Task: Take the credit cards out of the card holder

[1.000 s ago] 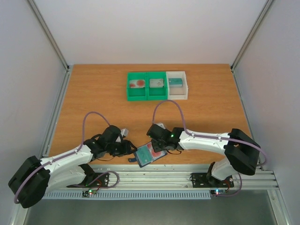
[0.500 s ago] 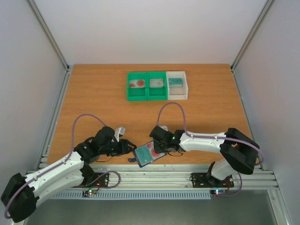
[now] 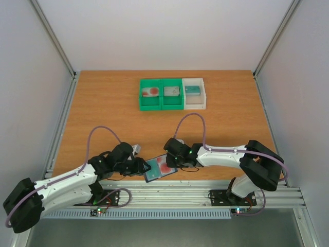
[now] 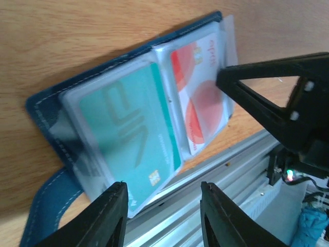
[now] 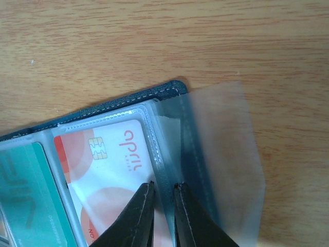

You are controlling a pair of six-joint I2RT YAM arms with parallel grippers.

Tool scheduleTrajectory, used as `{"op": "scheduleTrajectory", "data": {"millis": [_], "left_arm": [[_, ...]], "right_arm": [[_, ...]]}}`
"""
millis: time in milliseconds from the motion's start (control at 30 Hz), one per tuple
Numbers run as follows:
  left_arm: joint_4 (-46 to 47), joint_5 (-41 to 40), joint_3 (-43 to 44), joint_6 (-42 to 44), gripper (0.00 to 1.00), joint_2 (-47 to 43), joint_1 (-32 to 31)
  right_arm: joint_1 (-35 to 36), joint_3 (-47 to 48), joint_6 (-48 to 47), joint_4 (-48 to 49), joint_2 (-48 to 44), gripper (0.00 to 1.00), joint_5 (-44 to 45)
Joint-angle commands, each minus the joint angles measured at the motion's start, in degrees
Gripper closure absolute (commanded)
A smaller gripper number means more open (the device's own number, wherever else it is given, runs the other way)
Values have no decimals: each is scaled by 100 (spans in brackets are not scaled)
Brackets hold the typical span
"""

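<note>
We list: open card holder (image 5: 128, 96); right gripper (image 5: 163, 188) narrow, nipping clear sleeve (image 5: 226, 154), likely freeing red-blotched card (image 5: 108, 170); left gripper (image 4: 163, 191) half-open over teal card (image 4: 123, 134).

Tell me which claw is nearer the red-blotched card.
Right. The right claw pinches the clear sleeve beside the red-blotched card; the left claw stands open beyond the teal card.

Robotics lab test cell, white enclosure walls (image 3: 164, 31), aluminium frame rails (image 3: 169, 193), wooden table (image 3: 103, 103)
</note>
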Motion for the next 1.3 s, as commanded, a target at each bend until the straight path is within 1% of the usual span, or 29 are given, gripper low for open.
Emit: {"op": "scheduleTrajectory", "data": {"millis": [0,133,200,367,467,600,733,833,967,1067,1267], "left_arm": [[-220,-402,-132,-88,59,-85,-29],[14,-576,-250,-80,58,122,-35],[170,-672,-261,26,60,295,-23],[69,-1095,-17,438,74,649,24],[13,-1151,97,605,78,785,115],[-205,-1172,278,736,78,790,252],[-328,-1058,467,771,68,437,255],[-116,-716,448,653,65,78,253],[291,-331,356,488,64,-59,251],[494,-208,347,454,67,126,244],[1198,128,359,425,68,894,188]], "right_arm": [[-1,-330,415,-345,58,88,-81],[0,-369,529,-292,-6,88,-128],[-1,-304,506,-241,39,88,-267],[1,-520,461,47,-296,88,-475],[6,-620,410,108,-488,88,-603],[6,-597,244,-23,-589,87,-643],[0,-523,86,-263,-756,84,-506],[3,-548,-4,-229,-1007,84,-462],[1,-572,-173,9,-1161,83,-599],[6,-558,-197,264,-1051,84,-750],[-1,-551,-221,478,-797,86,-810]]}}
